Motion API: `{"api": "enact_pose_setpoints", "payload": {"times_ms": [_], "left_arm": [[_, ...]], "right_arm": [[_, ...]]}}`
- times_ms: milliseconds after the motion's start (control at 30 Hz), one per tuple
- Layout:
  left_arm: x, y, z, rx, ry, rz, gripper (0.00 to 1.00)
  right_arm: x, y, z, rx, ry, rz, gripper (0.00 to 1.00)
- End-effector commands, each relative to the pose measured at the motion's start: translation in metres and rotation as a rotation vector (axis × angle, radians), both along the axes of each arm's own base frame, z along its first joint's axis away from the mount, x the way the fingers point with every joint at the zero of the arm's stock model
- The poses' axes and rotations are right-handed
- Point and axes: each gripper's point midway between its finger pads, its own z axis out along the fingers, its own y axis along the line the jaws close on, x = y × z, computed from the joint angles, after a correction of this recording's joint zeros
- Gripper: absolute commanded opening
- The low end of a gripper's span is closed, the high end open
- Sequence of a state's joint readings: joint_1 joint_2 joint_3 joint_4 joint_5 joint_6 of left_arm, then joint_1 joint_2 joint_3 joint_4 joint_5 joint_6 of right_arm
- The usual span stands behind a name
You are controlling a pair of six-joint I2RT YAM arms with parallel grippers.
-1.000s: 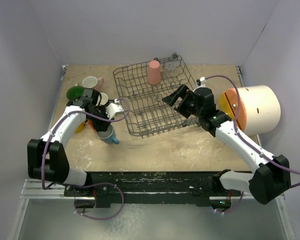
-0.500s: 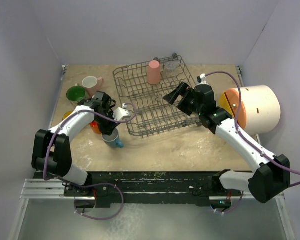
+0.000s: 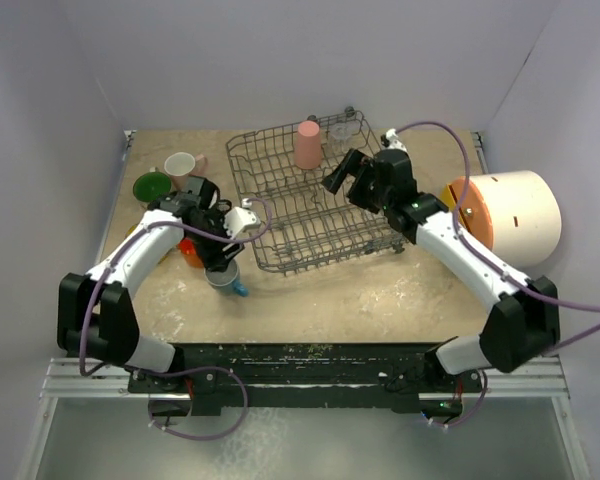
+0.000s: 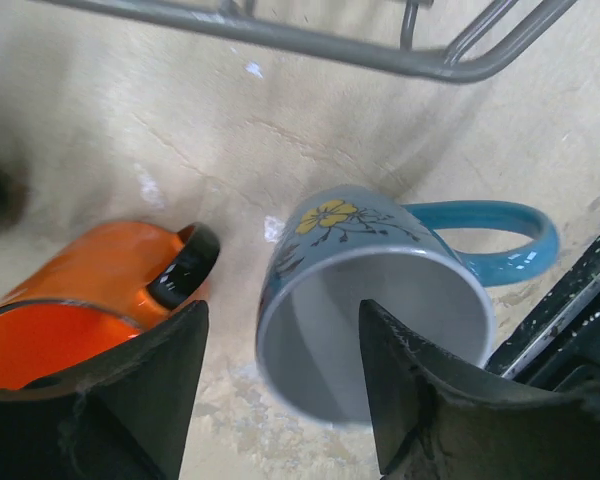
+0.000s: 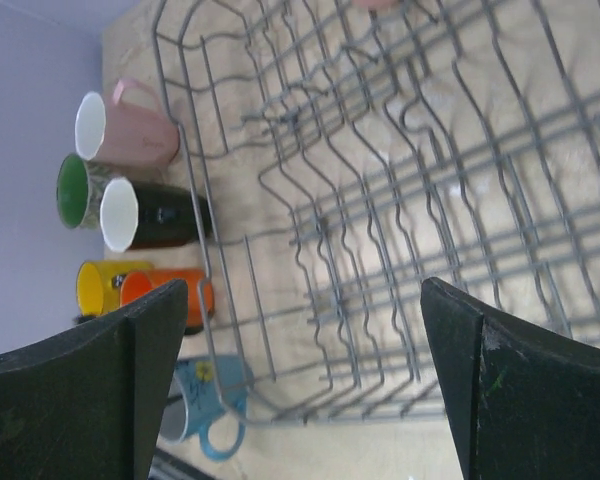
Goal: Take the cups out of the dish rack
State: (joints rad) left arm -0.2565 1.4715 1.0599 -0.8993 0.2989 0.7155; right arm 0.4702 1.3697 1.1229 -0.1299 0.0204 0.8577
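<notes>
The blue mug (image 4: 330, 225) is sitting upright on the tabletop (image 3: 380, 290), just off the near-left corner of the dish rack (image 3: 320, 258), handle pointing away from the orange mug (image 4: 90, 270) right beside it. The left hand (image 4: 280, 310) is directly over it and released. One finger is outside the wall and the other hangs down over the mouth, and I can see a gap on both sides of the rim, so nothing is pinched.

So I'd say the step here is getting that hand clear without wrecking the placement. My take: go straight up first, no sideways swing until both fingers are above the rim. The finger over the mouth looks like the one that could hook the lip and tip the mug into the orange one, or shove it against the rack wire.

Further out, the pale pink mug (image 5: 130, 130), the green-inside mug (image 5: 75, 190), the black mug (image 5: 155, 215) and the yellow mug (image 5: 95, 285) are all parked left of the rack. Only the pink tumbler (image 3: 307, 145) and the clear glass (image 3: 342, 133) are in the rack, side by side at its far end.

The right hand (image 3: 342, 180) hovers over the rack with its fingers spread wide, holding nothing, close to the tumbler. For that grab I'd come in from the side away from the glass, since they're nearly touching. Then lift high enough to clear the prongs and the rack wall before carrying it off.
</notes>
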Motion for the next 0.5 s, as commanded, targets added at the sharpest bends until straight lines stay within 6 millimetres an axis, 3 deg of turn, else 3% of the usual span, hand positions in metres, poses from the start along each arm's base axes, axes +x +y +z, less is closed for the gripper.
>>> {"api": "enact_pose_setpoints", "payload": {"times_ms": [0,67,100,133,267,467], "left_arm": [[0.01,-0.013,0.068,-0.088,-0.121,0.002,0.69],[0.01,-0.014,0.092,-0.104,-0.154,0.01,0.8],[0.011,-0.015,0.105,-0.117,-0.176,0.018,0.91],[0.01,-0.016,0.116,-0.129,-0.192,0.027,1.0],[0.004,-0.023,0.144,-0.186,-0.209,0.038,0.99],[-0.001,-0.018,0.14,-0.163,-0.191,0.057,0.99]], "right_arm": [[0.051,-0.006,0.031,-0.136,-0.138,-0.052,1.0],[0.078,-0.007,0.032,-0.222,-0.165,-0.077,1.0],[0.096,-0.008,0.021,-0.28,-0.16,-0.095,1.0],[0.114,-0.007,0.026,-0.332,-0.196,-0.104,1.0],[0.171,0.0,0.024,-0.466,-0.237,-0.133,1.0],[0.229,0.017,0.007,-0.584,-0.3,-0.108,1.0]]}}
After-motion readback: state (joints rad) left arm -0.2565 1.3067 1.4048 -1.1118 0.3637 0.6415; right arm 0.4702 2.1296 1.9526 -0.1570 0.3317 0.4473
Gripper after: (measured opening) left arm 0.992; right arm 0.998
